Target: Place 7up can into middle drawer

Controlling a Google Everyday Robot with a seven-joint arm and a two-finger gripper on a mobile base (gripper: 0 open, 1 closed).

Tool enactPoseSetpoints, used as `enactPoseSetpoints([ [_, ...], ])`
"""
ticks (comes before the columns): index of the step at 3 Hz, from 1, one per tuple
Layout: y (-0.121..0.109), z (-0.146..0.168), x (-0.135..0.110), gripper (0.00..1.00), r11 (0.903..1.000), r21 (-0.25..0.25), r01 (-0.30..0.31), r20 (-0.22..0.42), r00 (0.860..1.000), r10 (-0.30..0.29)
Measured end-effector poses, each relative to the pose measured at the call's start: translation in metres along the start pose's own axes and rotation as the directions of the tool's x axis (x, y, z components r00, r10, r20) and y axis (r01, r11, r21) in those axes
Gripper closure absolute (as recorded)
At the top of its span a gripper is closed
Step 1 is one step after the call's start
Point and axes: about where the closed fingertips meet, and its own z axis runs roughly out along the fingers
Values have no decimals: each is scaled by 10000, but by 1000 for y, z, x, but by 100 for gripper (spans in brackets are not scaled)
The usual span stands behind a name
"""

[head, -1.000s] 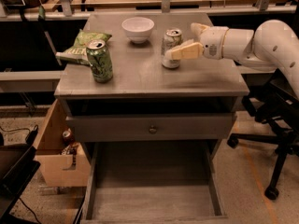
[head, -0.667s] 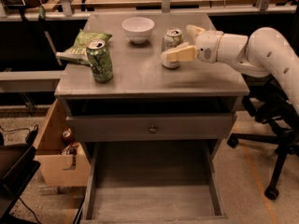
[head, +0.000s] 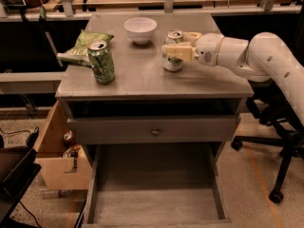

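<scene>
Pincer (head: 174,42) at desk (head: 142,77) rear right, fingers (head: 179,51) spread. They straddle the upright 7up can (head: 173,63), one in front, one behind; clamping cannot be told. The can stands on the desk. White bowl (head: 140,29) just left; green can (head: 101,61) farther left. Middle drawer (head: 152,198) open below.

No legible text, brand or number anywhere. Pincer (head: 175,43) is at the 7up can (head: 172,63) on the desk (head: 142,77); the can's print is only a green smear and can't be read. The green can (head: 101,61), well apart from the pincer near the desk's front edge, has pale marks on its label, illegible. The bag (head: 83,45) just beyond that can shows no readable print either.
</scene>
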Motion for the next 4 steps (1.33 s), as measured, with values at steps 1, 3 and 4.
enactPoseSetpoints([
  [1, 2, 3, 0, 70, 10000, -51, -2, 5, 10000, 2],
  [3, 5, 7, -1, 100, 9999, -132, -5, 13, 10000, 5],
  [4, 1, 11, -6, 100, 9999, -163, 44, -35, 10000, -45],
])
